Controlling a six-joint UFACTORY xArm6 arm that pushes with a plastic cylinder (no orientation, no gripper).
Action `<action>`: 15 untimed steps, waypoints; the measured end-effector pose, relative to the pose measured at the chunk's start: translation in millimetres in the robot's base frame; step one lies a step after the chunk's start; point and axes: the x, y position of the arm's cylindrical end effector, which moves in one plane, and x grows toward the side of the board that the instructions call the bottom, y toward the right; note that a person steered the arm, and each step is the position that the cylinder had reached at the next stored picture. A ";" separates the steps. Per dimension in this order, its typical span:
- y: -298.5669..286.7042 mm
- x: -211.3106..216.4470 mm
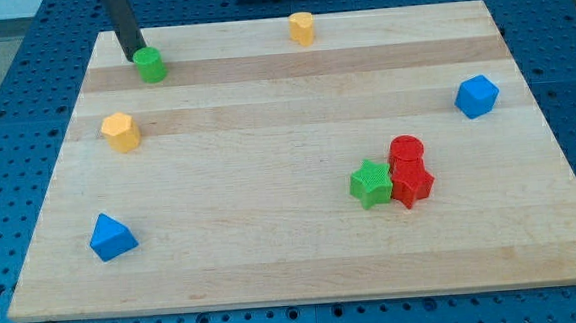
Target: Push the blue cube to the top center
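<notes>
My tip (133, 59) sits at the worktop's (274, 253) top-left corner, touching or just beside the green cylinder (150, 65), well apart from the blue cube (476, 96) at the view's right edge. No claw on this rig, just a rod, so nothing to spread or pinch. Top center holds a yellow heart-shaped block, likely in the way. Other blocks: yellow hexagonal block (121, 131) left, blue triangular block (110, 237) lower left, green star (372, 183) touching a red cylinder (406, 153) and red star (412, 185). Judging by the layout, the tip needs to get to the cube's right to shove it up-left.
</notes>
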 end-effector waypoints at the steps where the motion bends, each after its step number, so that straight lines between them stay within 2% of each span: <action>1: 23.7 18.5; 3: 34.0 57.2; 5: 30.2 72.9; 8: 34.1 140.0; 13: 195.7 149.5; 15: 213.4 164.0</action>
